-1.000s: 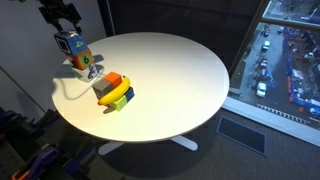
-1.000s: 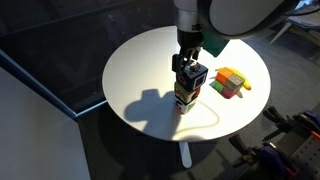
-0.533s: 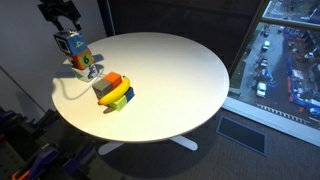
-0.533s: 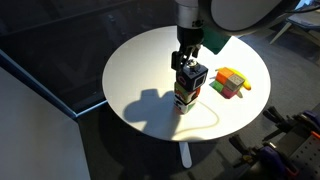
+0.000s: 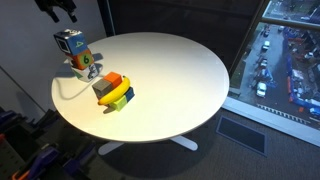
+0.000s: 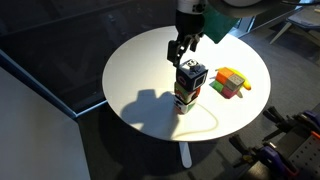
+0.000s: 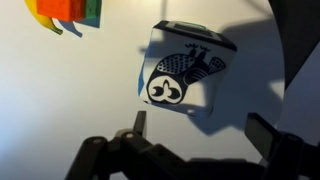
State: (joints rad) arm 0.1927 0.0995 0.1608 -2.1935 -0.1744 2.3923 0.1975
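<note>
Our claw [image 6: 183, 50] hangs released, jaws spread wide and gripping nothing, right above the stack of three picture cubes [image 6: 190, 85]. The stack stands upright on the round white bench [image 6: 140, 70] with its long axis vertical, so it lies straight below the claw, with a gap of air between them. In the wrist view its printed top sits roughly centred between the two fingertips. In an exterior view the stack [image 5: 75, 52] stands close to the bench's rim. The coloured blocks [image 5: 115, 91] lie near it on the inward side, apart from it. We judge the freest room to be upward and over the bench's broad middle.
</note>
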